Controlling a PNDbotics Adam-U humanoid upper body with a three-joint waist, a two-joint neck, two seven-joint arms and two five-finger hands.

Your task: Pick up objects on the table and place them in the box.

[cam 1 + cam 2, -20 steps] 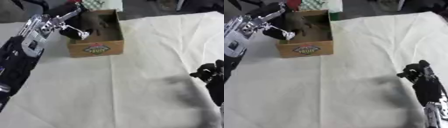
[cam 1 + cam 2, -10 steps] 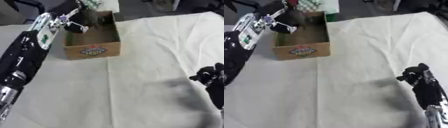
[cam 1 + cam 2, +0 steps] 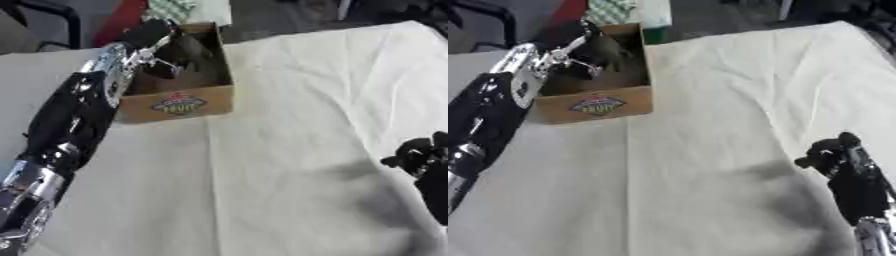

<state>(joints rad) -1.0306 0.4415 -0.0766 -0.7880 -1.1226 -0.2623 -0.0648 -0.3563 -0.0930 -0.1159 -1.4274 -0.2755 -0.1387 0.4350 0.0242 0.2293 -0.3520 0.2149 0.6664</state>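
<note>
**Q:** Where is your left hand [image 3: 153, 37] just now?

**Me:** Up over the box [image 3: 179, 102], at the far left of the cloth [image 3: 289, 130]. My forearm runs along the box's left wall and the hand hangs above its open top, near the far end.

**Q:** Fingers apart, together, or clamped on something?

**Me:** I cannot tell. The hand is a dark shape against the dark inside of the box, and whether it has anything in it is hidden from me.

**Q:** And the right hand [image 3: 833, 155]?

**Me:** Low at the right edge, well apart from the box. Its fingers are curled in together and I see nothing in them.

**Q:** So where are the objects you are meant to pick up?

**Me:** None shows on the cloth. Whatever lies in the box is too dark to make out.

**Q:** What does the next move turn on?

**Me:** On the box's lie relative to the left hand. Its long axis runs away from me, labelled short wall nearest, and the hand sits over the far half. The left hand is much the nearer, so I judge any release or withdrawal belongs to it, lifting clear along that axis without catching the left wall.
</note>
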